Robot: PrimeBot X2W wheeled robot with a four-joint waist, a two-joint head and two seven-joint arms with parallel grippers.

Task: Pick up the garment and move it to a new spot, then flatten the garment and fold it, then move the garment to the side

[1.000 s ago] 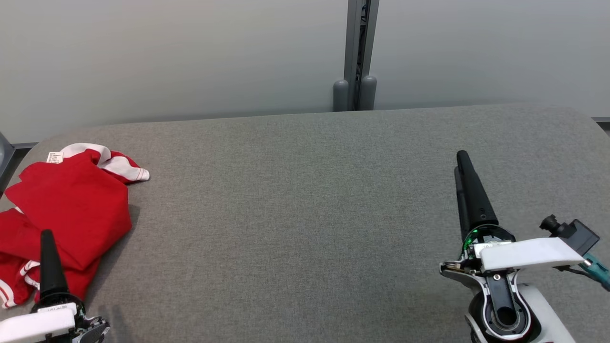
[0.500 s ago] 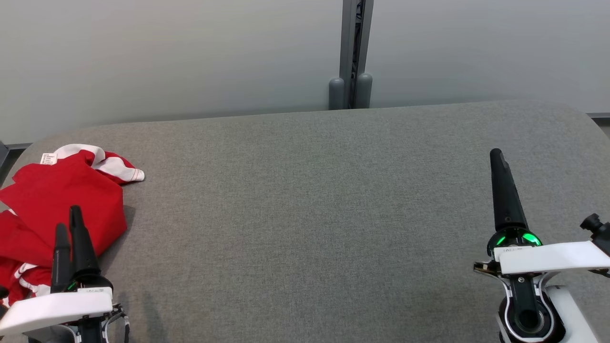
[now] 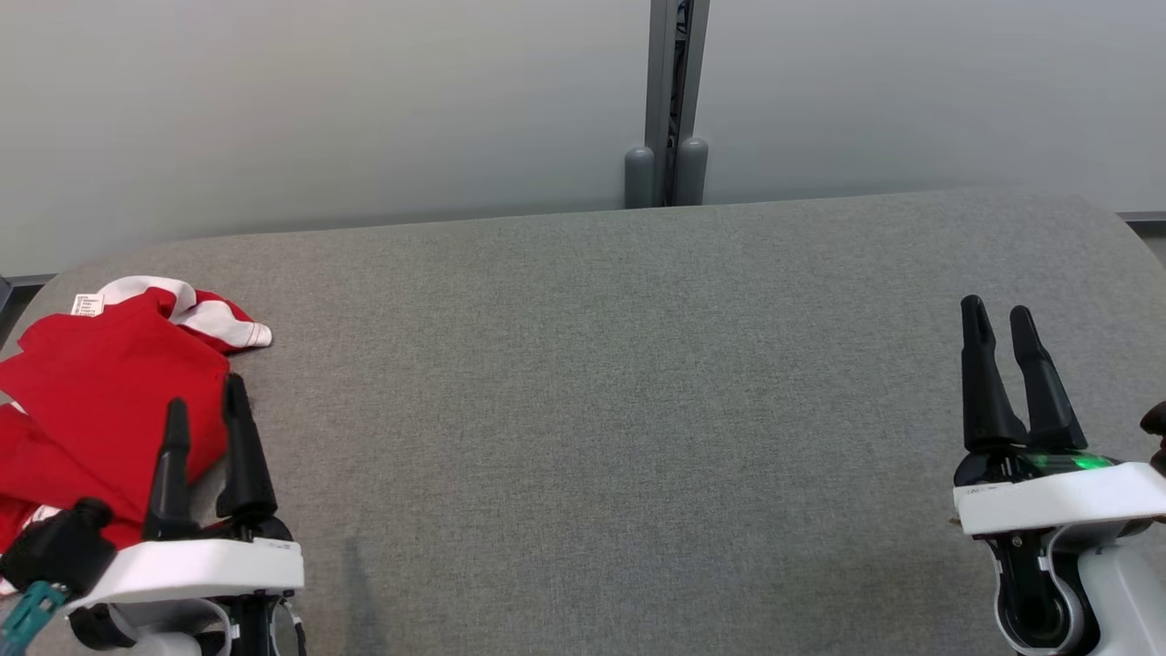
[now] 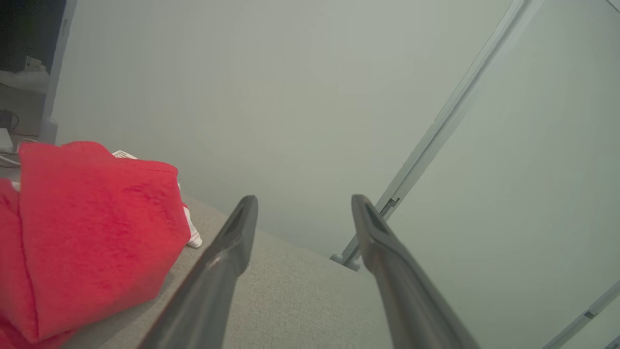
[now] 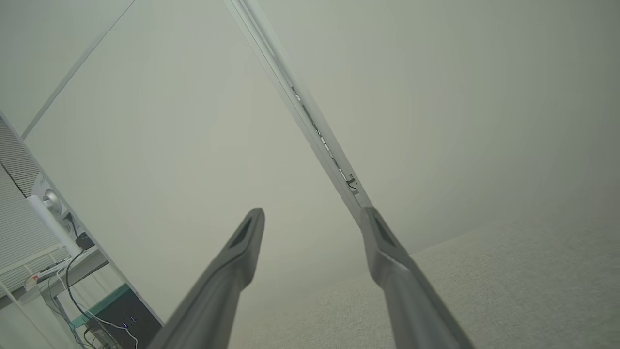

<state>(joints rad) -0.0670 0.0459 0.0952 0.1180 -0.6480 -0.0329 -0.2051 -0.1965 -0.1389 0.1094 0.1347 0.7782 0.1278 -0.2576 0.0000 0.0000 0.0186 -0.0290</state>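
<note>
The garment is red with white striped trim and a small white label, and it lies crumpled at the left end of the grey padded table. My left gripper is open at the garment's right edge, holding nothing. In the left wrist view the garment bulges to the left of my left gripper, outside its fingers. My right gripper hovers open over the table's right end, far from the garment. In the right wrist view, the right gripper has only wall and table top between its fingers.
Pale wall panels stand close behind the table, joined by a grey post with two rounded feet. The table's far corners are rounded. A shelf with cables stands off to one side in the right wrist view.
Both grippers have turned so their two fingers show side by side. The left one has moved right and up along the garment's edge, the right one further right. The garment lies as before.
</note>
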